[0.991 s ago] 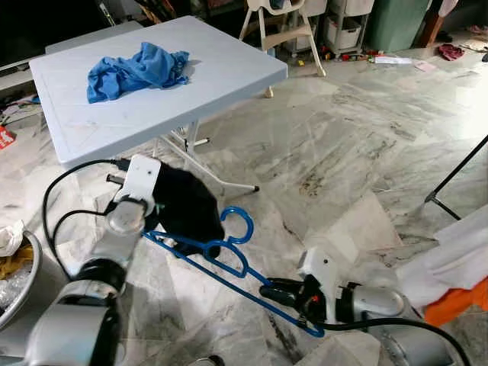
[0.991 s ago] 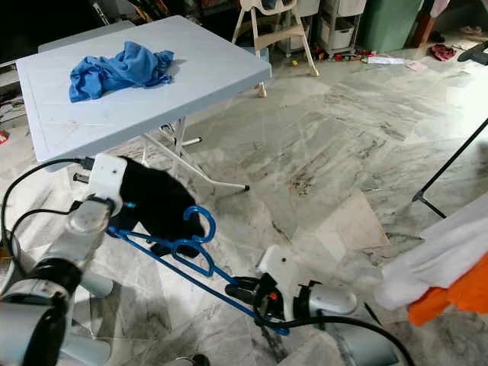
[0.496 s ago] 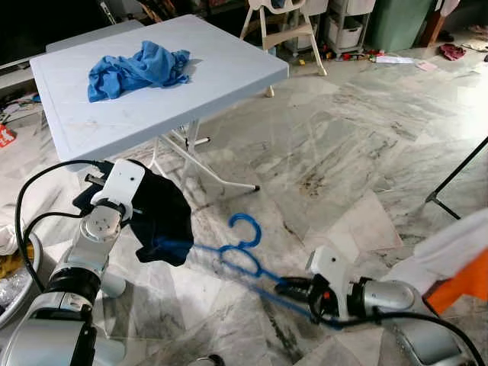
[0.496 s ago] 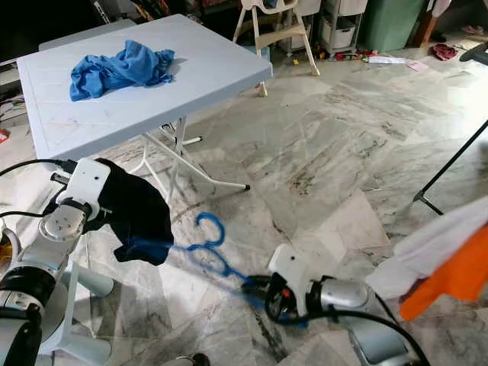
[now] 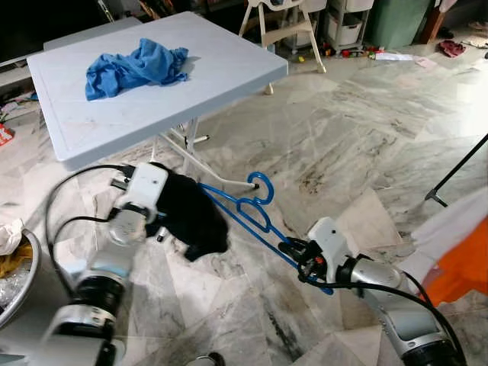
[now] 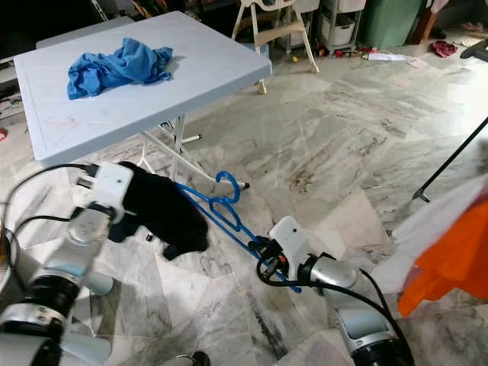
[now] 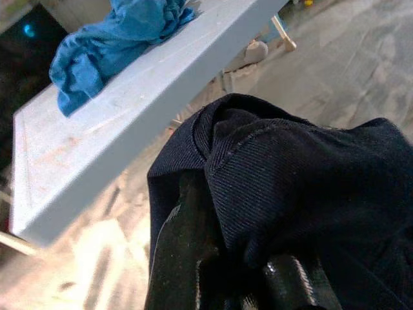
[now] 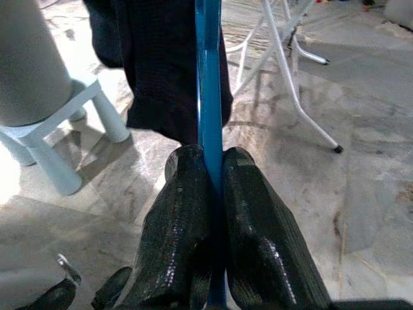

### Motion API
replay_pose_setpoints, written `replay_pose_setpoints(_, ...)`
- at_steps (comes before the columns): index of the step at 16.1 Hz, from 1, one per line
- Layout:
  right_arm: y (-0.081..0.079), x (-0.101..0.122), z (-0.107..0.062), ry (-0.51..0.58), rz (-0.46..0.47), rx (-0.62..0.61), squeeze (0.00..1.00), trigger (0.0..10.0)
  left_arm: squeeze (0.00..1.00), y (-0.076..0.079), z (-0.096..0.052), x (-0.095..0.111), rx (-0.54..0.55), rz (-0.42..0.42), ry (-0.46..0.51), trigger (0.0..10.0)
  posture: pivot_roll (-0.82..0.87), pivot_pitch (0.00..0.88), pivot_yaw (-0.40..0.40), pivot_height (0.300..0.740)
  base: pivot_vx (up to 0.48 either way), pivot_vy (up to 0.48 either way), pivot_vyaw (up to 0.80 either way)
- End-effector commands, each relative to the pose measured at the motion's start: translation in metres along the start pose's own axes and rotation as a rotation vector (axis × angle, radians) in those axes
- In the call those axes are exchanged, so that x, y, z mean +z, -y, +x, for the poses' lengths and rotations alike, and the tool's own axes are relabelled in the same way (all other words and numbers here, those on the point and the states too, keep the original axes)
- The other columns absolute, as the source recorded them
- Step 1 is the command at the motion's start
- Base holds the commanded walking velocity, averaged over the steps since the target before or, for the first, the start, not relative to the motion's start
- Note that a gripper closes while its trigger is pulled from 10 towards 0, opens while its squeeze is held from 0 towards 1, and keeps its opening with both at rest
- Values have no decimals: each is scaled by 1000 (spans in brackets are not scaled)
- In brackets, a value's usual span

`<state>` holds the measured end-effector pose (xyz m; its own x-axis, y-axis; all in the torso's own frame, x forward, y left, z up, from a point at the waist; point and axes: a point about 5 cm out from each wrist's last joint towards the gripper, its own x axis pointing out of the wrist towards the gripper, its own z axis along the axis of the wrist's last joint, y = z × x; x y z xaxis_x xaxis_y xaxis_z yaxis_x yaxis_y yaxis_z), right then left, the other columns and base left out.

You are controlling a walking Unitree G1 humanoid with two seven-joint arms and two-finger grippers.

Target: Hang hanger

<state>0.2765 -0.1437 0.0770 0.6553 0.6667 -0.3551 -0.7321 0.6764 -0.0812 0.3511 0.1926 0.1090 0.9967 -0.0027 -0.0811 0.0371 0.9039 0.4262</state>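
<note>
In the left eye view, the slim blue plastic hanger (image 5: 248, 213) hangs in the air over the grey marble floor (image 5: 366, 145), its long axis running from about 10 o'clock, where it ends beside the dark navy ribbed garment (image 5: 187, 217), to 4 o'clock, where the right tool (image 5: 293, 249) pinches its lower end; the hook curls up toward 1 o'clock. The left tool (image 5: 164, 221) is buried in the garment, off the near edge of the white plastic folding desk (image 5: 213, 76) carrying a crumpled blue cloth (image 5: 136, 67). Both eye views show an orange and white garment (image 6: 450, 252) at 3 o'clock. The left wrist view brings close the ribbed weave draped over the black fingers (image 7: 187, 258), which are clamped on the fabric. The right wrist view shows what the head views cannot: two black fingertips (image 8: 184, 213) pressed together on the hanger's blue bar, which runs straight away toward the garment and a small pale blue stool (image 8: 58, 142).
</note>
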Motion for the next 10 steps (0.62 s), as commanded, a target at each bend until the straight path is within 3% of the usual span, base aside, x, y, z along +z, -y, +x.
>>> replay_pose_setpoints(1,2,6,3,31,4,-36,0,10000,0,-3,-1,7,45,-45,37,10000,-62,90,107,740,0,0,0)
replay_pose_setpoints(4,-1,8,6,56,10,-39,0,10000,0,0,-1,17,52,-43,63,10000,-50,113,131,740,0,0,0)
replay_pose_setpoints(5,2,7,4,55,0,-60,0,10000,0,-9,3,18,123,-10,31,10000,-48,117,139,740,0,0,0)
replay_pose_setpoints(8,10,6,-7,58,-2,-81,0,10000,0,-40,12,22,307,-19,-24,10000,-47,121,153,740,0,0,0)
replay_pose_setpoints(9,10,8,-12,67,-2,-44,0,10000,0,-47,15,26,367,39,-33,10000,-52,119,155,740,0,0,0)
replay_pose_setpoints(10,11,9,-13,67,-7,-28,0,10000,0,-49,17,26,374,42,-39,10000,-54,119,156,740,0,0,0)
